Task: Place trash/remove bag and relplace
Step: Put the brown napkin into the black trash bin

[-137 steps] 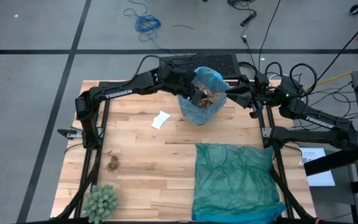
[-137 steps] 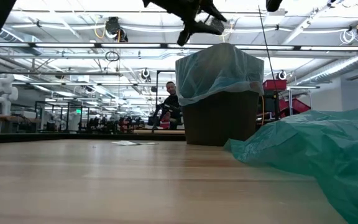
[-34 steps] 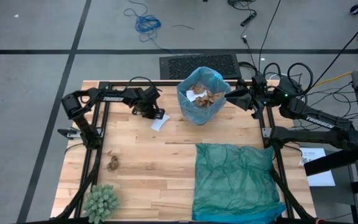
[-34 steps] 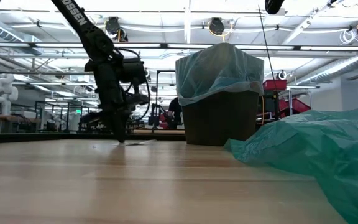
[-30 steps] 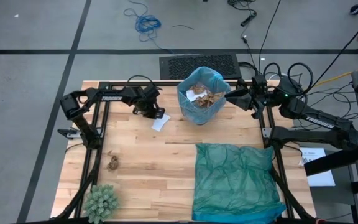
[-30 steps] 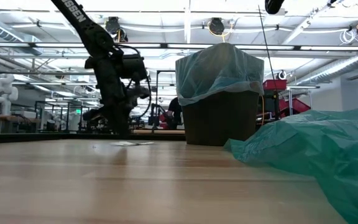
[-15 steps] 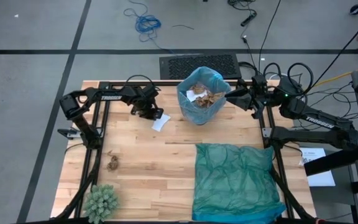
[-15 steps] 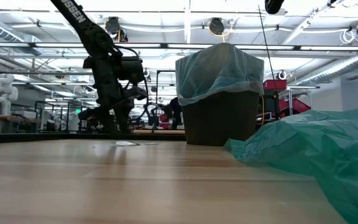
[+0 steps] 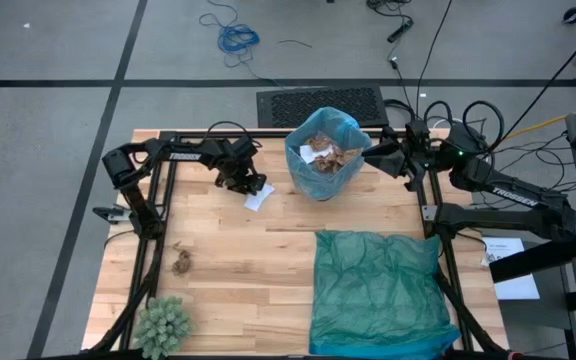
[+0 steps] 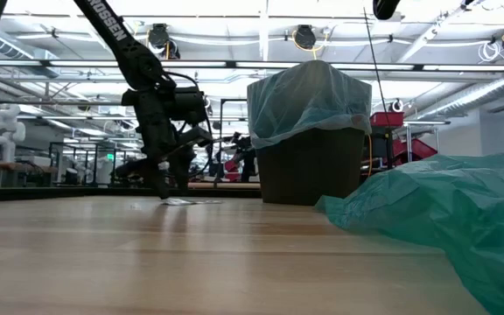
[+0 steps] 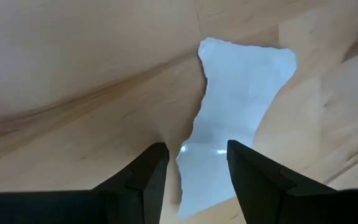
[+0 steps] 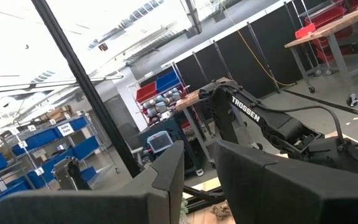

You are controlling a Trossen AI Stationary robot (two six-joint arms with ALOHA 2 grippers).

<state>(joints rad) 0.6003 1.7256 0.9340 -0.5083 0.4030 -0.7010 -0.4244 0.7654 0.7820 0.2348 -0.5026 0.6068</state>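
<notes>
Trash: most of it already sits inside the bag, the pale blue liner folded over a dark bin near the middle of the tabletop's far edge; brown wads and a white scrap show at the open top. Two pieces still loose on the tabletop: a flat white paper scrap toward the far-left part, just left of the bin, and a brown wad closer to the left edge, further toward the near side.

Left gripper is down at the white scrap. Wrist view shows its fingers spread, straddling the near end of the scrap, tips close to the wood. Can't tell whether they touch the paper. Reads as lining up a pinch; the scrap lies flat, so the tips need to get low to catch an edge.

Right gripper waits beside the bin's right rim, near the far-right corner. In its wrist view the fingers stand slightly parted, nothing between them. Probably parked close for the liner step.

Teal-green plastic bag lies spread over the near-right corner; green spiky ball at the near-left corner. Both clear of the pick.

Judgement: still the trash-collecting stage; liner swap not started.
</notes>
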